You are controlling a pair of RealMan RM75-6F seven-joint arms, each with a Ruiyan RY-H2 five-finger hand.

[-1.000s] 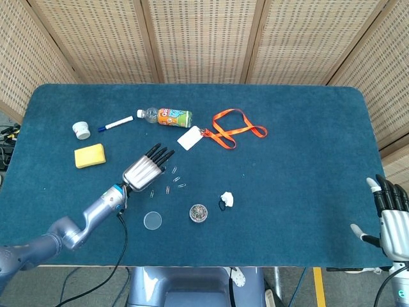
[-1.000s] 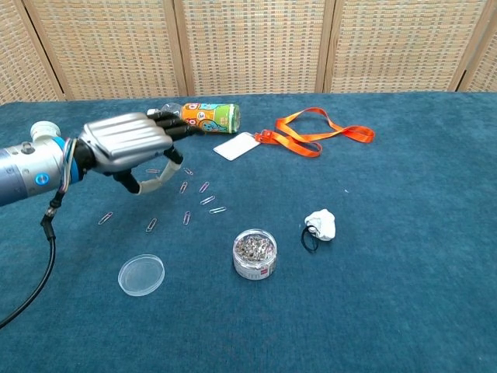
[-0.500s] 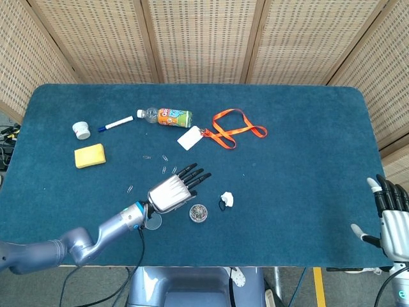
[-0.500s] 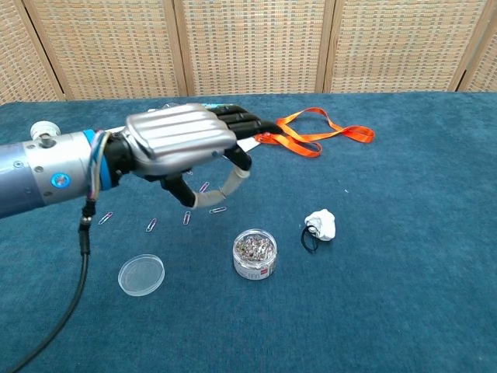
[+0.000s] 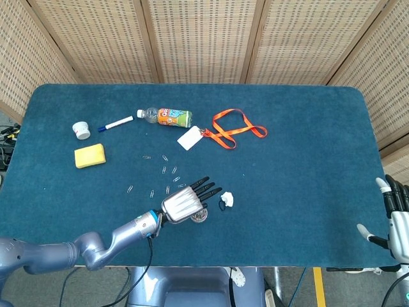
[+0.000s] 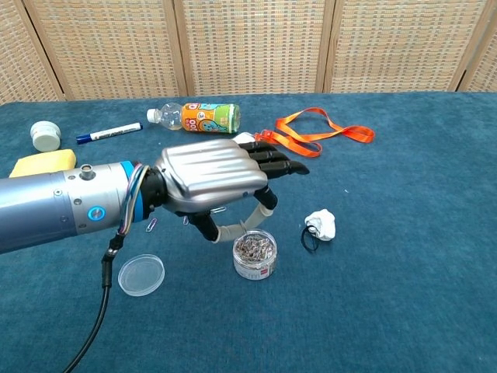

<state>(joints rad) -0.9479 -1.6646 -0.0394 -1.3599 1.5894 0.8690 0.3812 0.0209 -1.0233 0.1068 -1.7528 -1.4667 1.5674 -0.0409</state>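
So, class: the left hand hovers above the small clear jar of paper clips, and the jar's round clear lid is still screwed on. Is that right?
Not quite. The left hand does hover above the small clear jar of paper clips, but the chest view shows its round clear lid lying off, on the blue cloth beside it.

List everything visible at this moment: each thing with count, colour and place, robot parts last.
jar of paper clips: one, clear, just under the left hand
lid: one, clear, left of the jar
loose paper clips: several, scattered on the table behind the hand
white wad with black band: one, right of the jar
bottle: one, orange label, lying at the back
marker: one, white and blue, back left
small tub: one, white, back left
sponge: one, yellow, left
lanyard: one, orange, with white card
table: one, blue cloth
left hand: thumb and index finger pinched together, above the jar
right hand: near right edge, holds nothing
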